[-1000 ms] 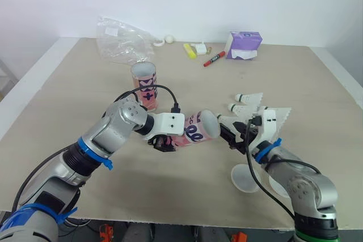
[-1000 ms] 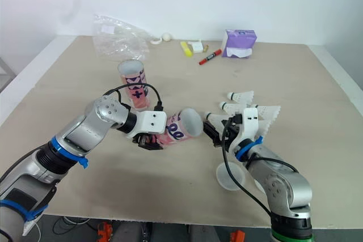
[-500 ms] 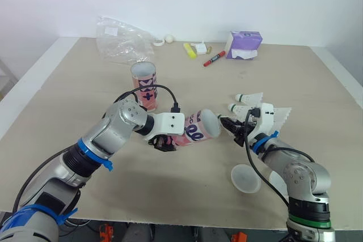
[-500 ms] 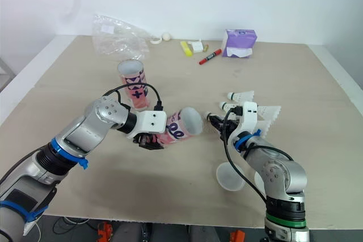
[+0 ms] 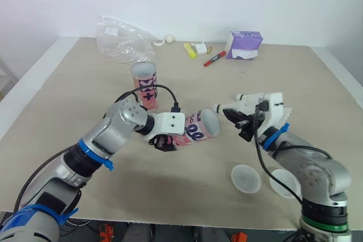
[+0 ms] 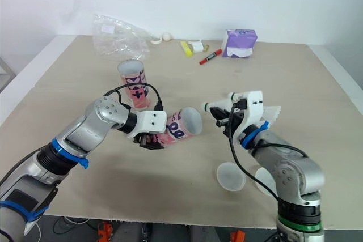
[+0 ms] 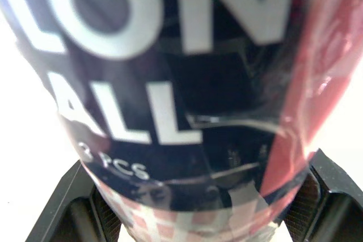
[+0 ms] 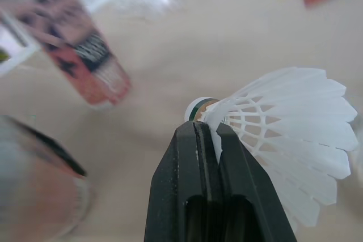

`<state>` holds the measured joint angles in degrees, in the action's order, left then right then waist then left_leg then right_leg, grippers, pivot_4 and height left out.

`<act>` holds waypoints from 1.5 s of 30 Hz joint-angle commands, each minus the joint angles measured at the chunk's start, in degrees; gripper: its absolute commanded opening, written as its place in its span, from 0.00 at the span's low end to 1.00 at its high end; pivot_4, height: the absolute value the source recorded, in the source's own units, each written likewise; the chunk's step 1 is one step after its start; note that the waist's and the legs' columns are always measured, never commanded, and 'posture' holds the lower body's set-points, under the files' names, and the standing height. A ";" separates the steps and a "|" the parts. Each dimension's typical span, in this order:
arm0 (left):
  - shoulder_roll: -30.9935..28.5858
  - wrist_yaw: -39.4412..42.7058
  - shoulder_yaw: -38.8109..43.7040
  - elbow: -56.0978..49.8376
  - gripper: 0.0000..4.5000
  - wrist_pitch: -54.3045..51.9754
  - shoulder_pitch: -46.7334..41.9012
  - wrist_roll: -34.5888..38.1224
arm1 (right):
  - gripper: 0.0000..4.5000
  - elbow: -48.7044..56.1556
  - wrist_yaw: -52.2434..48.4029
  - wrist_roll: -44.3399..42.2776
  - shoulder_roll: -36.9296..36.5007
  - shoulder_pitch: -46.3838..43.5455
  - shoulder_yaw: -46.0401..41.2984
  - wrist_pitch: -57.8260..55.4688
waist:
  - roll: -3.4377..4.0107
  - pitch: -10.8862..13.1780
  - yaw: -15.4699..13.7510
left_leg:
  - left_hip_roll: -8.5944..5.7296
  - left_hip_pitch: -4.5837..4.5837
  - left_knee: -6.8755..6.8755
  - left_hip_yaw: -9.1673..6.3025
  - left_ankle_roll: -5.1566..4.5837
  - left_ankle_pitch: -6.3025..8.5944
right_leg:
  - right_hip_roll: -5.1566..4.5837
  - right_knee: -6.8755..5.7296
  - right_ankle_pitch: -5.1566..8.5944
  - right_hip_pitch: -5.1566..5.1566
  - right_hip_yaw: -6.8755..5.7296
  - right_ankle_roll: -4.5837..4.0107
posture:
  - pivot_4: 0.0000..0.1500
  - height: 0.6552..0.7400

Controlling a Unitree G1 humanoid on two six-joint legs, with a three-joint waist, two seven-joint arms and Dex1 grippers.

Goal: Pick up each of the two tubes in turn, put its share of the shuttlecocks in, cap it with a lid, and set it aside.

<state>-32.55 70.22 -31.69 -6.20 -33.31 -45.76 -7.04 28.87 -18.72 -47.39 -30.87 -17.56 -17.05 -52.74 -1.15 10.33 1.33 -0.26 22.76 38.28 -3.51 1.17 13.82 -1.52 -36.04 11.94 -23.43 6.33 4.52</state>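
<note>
Two round translucent lids [image 5: 246, 178] [image 5: 285, 182] lie side by side at the near edge of the bench [image 5: 68, 100]. Just beyond them the left hand [image 5: 164, 143] is clamped around one pink tube [image 5: 195, 128], held above the bench. Its long axis runs nearly level, with the open mouth facing the robot's right. In the left wrist view white letters on the tube's dark band read "ALL" and "PCS".

The right hand [image 5: 233, 114] pinches one shuttlecock [image 5: 235, 105] by its feather skirt just behind the cork. The cork points at the tube's mouth, close to it but apart. Feathers of another shuttlecock [image 6: 273, 111] show behind the right wrist; their full count cannot be told.

A second pink tube [image 5: 144, 85] stands upright, mouth up; its print is unreadable. At the far edge lie one clear plastic bag [image 5: 122, 41], one yellow highlighter [image 5: 189, 50], one red marker [image 5: 214, 58] and one purple tissue pack [image 5: 244, 44].
</note>
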 commanded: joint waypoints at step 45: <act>1.42 -0.98 -0.94 1.80 0.71 1.36 -0.46 -1.36 | 0.99 -5.23 -9.43 10.51 -7.63 21.96 -16.40 19.67 | -0.21 -0.06 -0.15 | 0.00 0.00 -0.06 0.04 0.00 0.00 | -0.01 -0.04 0.18 0.04 0.00 0.01 | 1.00 1.00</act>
<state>-31.75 70.17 -31.69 -5.10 -32.34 -46.13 -7.44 24.14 -28.57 -37.06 -38.59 4.56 -31.82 -33.83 -1.35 10.27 1.18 -0.27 22.75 38.21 -3.47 1.17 13.82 -1.53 -36.08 12.12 -23.39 6.33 4.54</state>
